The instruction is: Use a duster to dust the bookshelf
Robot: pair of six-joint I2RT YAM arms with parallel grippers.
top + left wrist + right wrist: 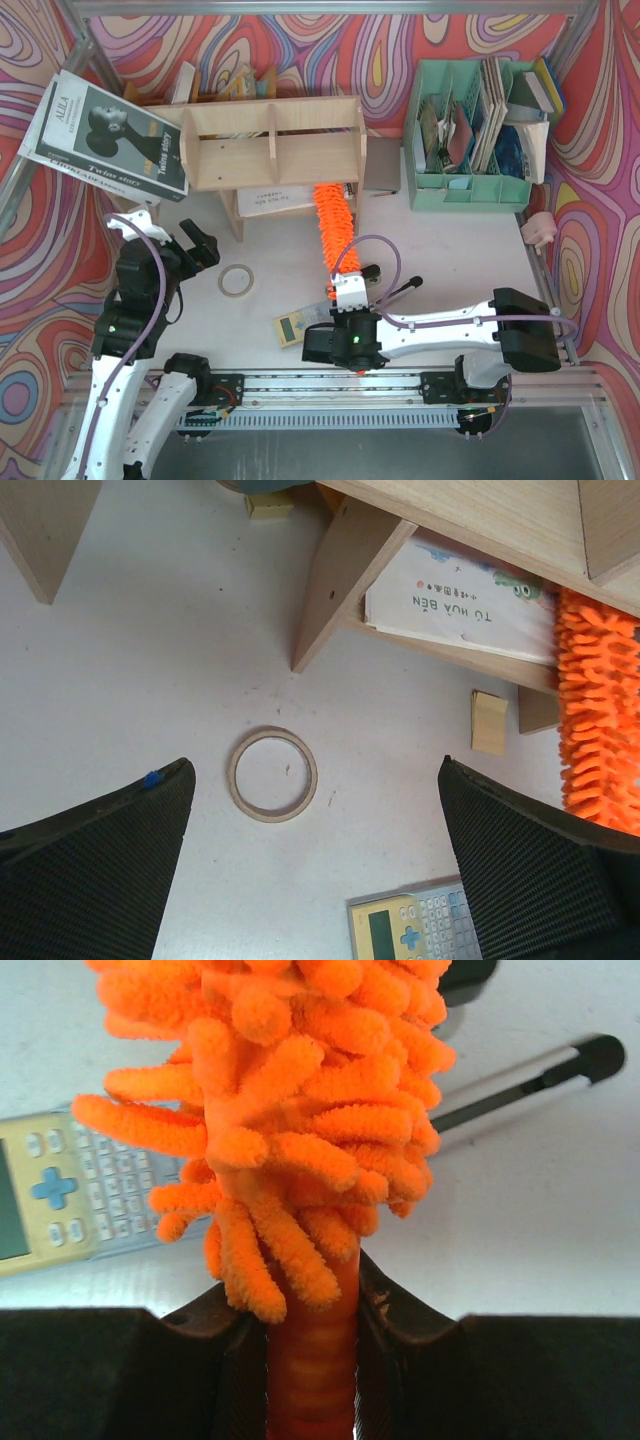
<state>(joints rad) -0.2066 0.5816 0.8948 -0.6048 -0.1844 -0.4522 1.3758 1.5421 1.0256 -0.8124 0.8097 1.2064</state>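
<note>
The duster (300, 1130) is seen filling the upper middle of the frame, its orange strands spread outward; its handle (312, 1370) is clamped at the bottom centre by the right gripper (312, 1310), dark fingers (400, 1325) pressed against both sides; a yellow calculator (60, 1195) is seen at the left, partly hidden by strands; a black-tipped silver rod (530, 1080) is laid slantwise at the upper right on the white table (540, 1230).
</note>
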